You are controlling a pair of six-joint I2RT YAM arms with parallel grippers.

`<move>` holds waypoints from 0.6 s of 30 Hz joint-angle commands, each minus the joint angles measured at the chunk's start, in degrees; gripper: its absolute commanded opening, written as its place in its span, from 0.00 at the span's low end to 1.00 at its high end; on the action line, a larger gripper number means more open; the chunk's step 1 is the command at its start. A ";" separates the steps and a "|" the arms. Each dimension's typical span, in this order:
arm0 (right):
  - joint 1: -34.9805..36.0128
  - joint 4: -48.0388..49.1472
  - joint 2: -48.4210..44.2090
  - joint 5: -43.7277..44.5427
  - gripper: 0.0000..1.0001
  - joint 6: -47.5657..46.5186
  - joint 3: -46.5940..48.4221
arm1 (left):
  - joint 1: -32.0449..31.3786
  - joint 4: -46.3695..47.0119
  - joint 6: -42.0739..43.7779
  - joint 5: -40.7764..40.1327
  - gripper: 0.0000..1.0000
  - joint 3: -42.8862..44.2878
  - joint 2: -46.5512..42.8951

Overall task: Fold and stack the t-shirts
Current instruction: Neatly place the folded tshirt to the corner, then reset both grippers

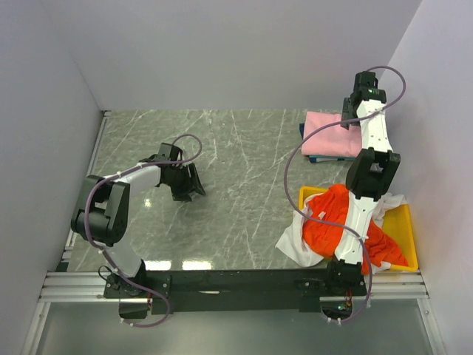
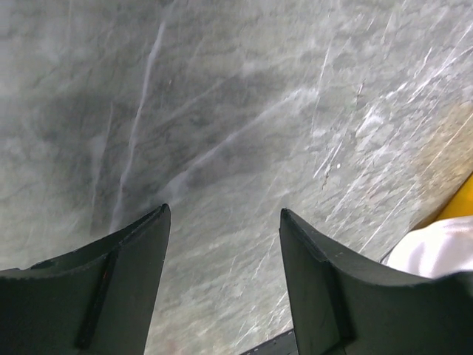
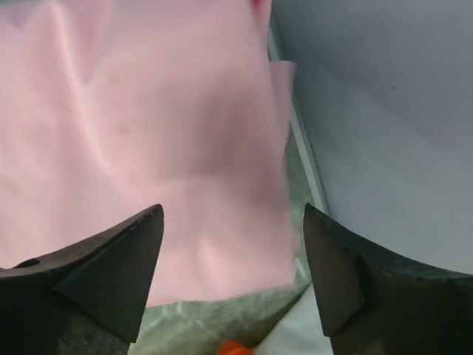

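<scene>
At upper right, the right hand point(image 3: 233, 212) hangs spread above the folded pink t-shirt point(image 1: 331, 133).
Orange-red t-shirt point(image 1: 332, 222) heaped at lower right, nearer this arm; left hand point(image 2: 224, 212) spread, empty.

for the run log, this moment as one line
left jaws: open over marble table; right jaws: open above folded pink cloth t-shirt; orange-red cloth t-shirt: in yellow tray

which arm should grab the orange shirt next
Right, likely: the orange shirt lies in the yellow tray beside that arm's base, and the right claw is open above the pink shirt. The left claw sits across the table.
</scene>
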 commanded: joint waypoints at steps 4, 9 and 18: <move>-0.35 4.82 -4.46 7.24 0.86 2.78 -0.32 | -0.44 -1.56 0.40 -3.22 0.67 2.09 -6.92; -0.26 10.44 -14.64 8.21 0.87 6.65 -11.22 | -0.44 -0.51 -0.39 -5.07 0.67 2.18 -11.21; 2.81 14.94 -31.27 3.38 0.89 7.18 -24.58 | -0.44 3.01 -2.41 -9.10 0.68 0.42 -19.30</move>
